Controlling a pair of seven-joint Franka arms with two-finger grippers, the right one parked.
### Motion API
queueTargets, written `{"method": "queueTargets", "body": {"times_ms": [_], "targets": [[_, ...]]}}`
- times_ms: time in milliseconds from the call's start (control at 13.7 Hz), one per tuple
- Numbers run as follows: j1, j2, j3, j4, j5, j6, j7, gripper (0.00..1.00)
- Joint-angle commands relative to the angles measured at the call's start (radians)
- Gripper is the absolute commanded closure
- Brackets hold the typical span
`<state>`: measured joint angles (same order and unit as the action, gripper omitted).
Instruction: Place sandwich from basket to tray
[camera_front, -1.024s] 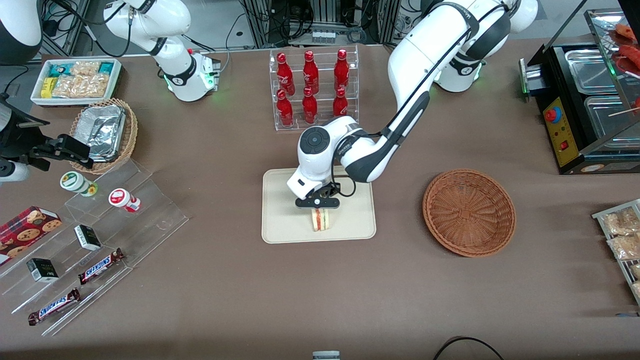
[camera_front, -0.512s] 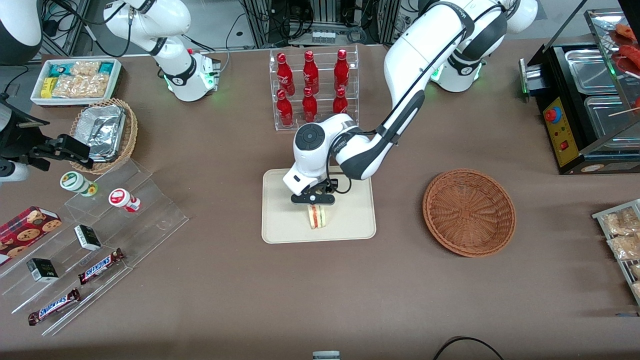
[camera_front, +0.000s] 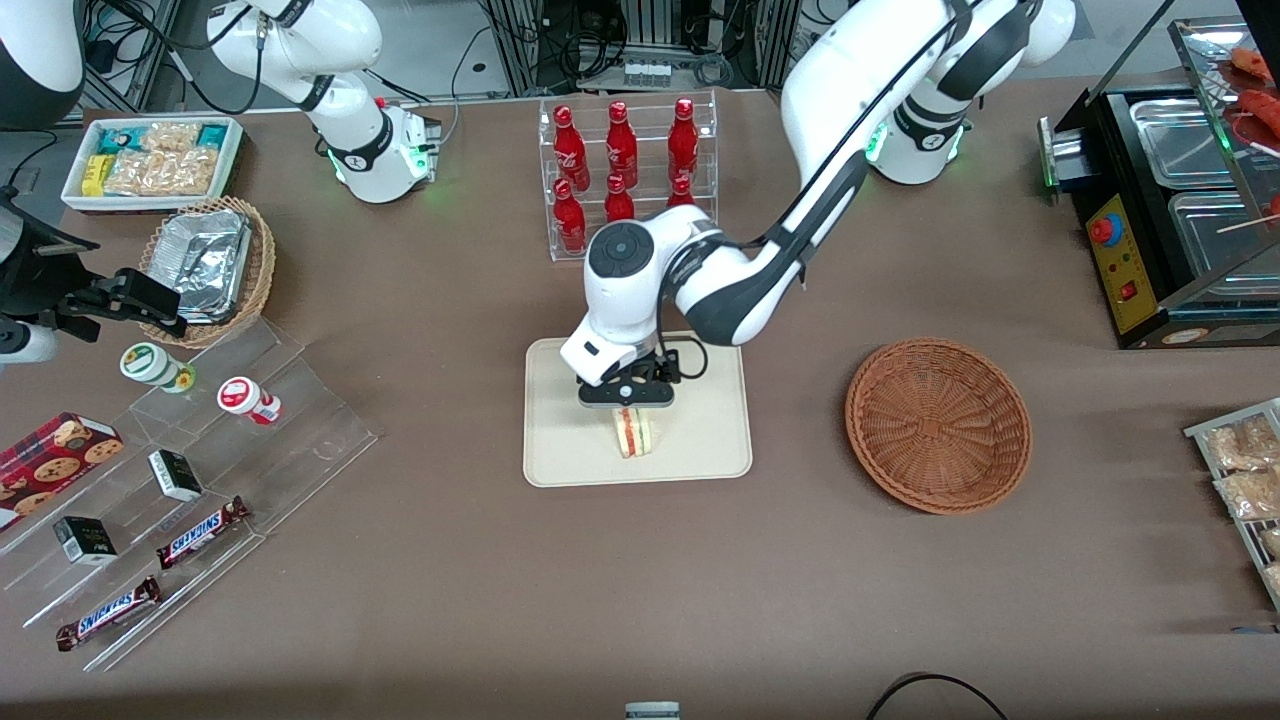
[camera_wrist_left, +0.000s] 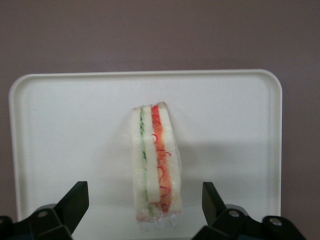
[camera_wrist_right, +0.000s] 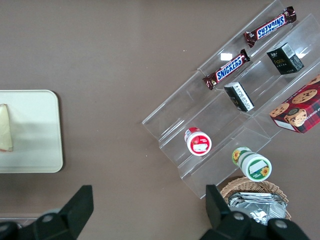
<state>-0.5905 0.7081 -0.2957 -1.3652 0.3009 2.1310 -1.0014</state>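
The hand (camera_front: 626, 396) hovers spread above the sandwich (camera_front: 633, 432), which stands on edge on the tray (camera_front: 560, 440) on the brown desk (camera_front: 640, 580). Only the front view shows the basket (camera_front: 938, 424), empty.

White sandwich (camera_wrist_left: 154, 162) (red and green stripes), cream tray (camera_front: 710, 450), reddish-brown woven basket (camera_front: 938, 425).

Sandwich (camera_front: 633, 433) on tray (camera_front: 560, 440); claw (camera_front: 626, 400) just above; basket (camera_front: 938, 425) apart.

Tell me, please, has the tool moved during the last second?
Yes: the tool, open, has risen off the sandwich on the tray, almost straight up.
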Motion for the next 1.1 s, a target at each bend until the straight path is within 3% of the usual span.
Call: {"method": "queueTargets", "body": {"times_ms": [0,293,1024], "targets": [[0.043,-0.113,0.006,-0.02,-0.008,-0.104,-0.026,0.0],[0.145,-0.237,0.001,-0.025,-0.009,-0.244,0.004,0.0],[0.447,-0.481,0.006,-0.029,-0.21,-0.512,0.463,0.0]]}}
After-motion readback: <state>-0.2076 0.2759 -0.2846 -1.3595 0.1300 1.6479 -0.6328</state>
